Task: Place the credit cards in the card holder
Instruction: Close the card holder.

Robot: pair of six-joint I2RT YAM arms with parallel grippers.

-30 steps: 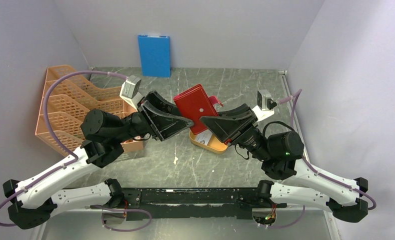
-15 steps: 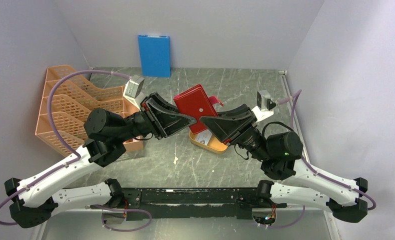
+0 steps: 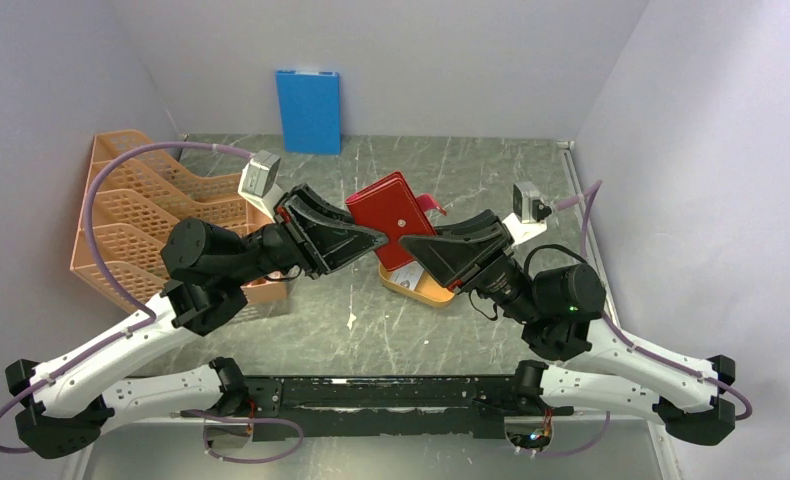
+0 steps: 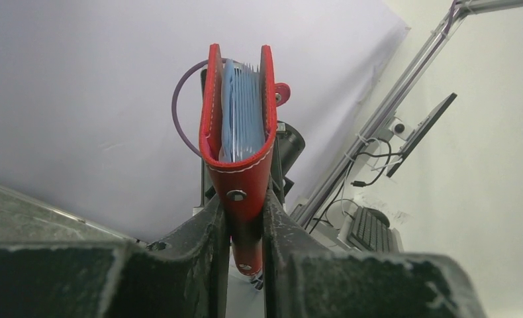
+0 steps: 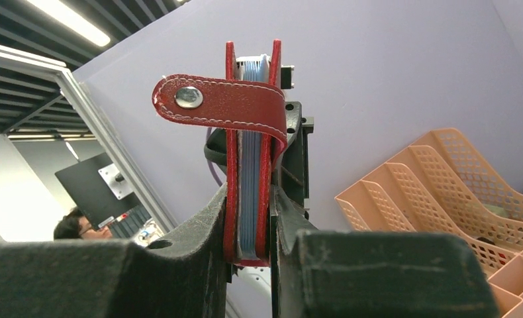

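The dark-red card holder [image 3: 391, 212] is held in the air between both arms, above the middle of the table. My left gripper [image 3: 377, 240] is shut on its folded spine end [image 4: 240, 179]. My right gripper [image 3: 409, 243] is shut on the opposite open edge [image 5: 231, 185]. Several pale blue credit cards [image 4: 242, 109] stand edge-on between the two red covers, also seen as a blue stack [image 5: 250, 179]. The snap tab [image 5: 219, 103] folds across the top, unfastened, its stud showing.
A yellow-orange oval tray [image 3: 429, 290] lies under the right gripper, with something pale in it. The orange mesh file rack [image 3: 131, 220] stands at the left, also visible as [image 5: 457, 192]. A blue board [image 3: 308, 110] leans on the back wall.
My left gripper's jaws have closed onto the card holder. The holder has tilted a little. The right arm has stayed put.
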